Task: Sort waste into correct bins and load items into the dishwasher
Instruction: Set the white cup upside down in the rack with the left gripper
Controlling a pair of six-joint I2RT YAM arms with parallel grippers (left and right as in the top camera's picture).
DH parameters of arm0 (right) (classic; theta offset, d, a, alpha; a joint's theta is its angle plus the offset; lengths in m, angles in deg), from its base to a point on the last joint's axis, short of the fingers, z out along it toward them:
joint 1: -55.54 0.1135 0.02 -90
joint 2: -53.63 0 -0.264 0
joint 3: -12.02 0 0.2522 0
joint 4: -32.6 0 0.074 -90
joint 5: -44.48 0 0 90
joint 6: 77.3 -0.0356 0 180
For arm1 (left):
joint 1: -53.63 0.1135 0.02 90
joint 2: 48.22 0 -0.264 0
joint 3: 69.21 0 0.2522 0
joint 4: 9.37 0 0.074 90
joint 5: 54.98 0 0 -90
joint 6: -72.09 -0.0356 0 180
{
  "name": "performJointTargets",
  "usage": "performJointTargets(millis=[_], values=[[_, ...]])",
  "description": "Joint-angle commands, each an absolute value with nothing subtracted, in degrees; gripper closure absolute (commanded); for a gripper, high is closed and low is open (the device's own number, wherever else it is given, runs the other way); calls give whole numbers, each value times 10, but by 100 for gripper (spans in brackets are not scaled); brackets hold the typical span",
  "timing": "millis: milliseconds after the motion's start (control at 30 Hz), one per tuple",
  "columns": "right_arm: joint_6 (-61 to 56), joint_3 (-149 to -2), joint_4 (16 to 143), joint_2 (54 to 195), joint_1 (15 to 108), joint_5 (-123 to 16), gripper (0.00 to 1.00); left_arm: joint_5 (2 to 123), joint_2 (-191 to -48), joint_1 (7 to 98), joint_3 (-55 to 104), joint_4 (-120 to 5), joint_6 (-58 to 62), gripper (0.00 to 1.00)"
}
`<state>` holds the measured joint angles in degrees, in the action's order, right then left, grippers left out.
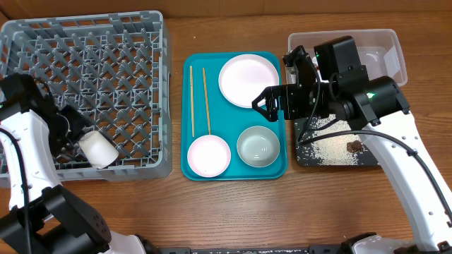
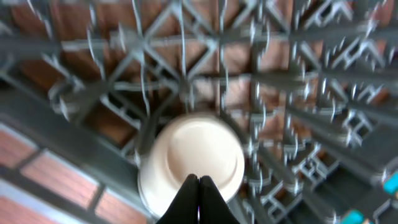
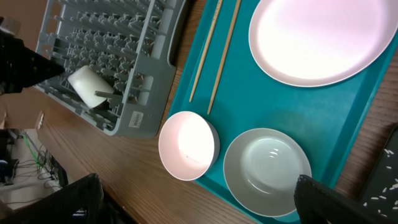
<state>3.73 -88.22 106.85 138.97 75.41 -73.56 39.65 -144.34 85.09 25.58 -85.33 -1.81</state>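
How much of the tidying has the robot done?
Only a little. Done: the white cup lies in the grey rack, with the shut left gripper at it. In hand: nothing; the open right gripper hovers by the plate. To do: plate, pink bowl, grey-green bowl and chopsticks, all on the teal tray.

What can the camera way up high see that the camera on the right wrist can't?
Only the overhead view shows the clear tub.

Only the right wrist view shows some cables past the table's edge.

Both show the teal tray holding the plate, pink bowl, grey-green bowl and chopsticks, plus the white cup in the grey rack.
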Motion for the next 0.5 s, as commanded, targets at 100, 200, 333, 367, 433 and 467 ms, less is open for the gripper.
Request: performJointTargets(millis=[100, 200, 333, 367, 433, 467], values=[[37, -887, 1068, 1386, 755, -730, 0, 375, -1458, 843, 262, -840, -25, 96], [37, -887, 1068, 1386, 755, -730, 0, 374, -1469, 836, 262, -845, -31, 95], [37, -887, 1068, 1386, 755, -730, 0, 372, -1476, 828, 262, -855, -40, 96], [37, -887, 1068, 1386, 755, -730, 0, 372, -1476, 827, 262, -862, -40, 96], [37, -887, 1068, 1386, 755, -730, 0, 375, -1475, 826, 263, -879, -40, 96], [37, -887, 1068, 1386, 755, -730, 0, 377, -1475, 826, 263, -890, -40, 96]])
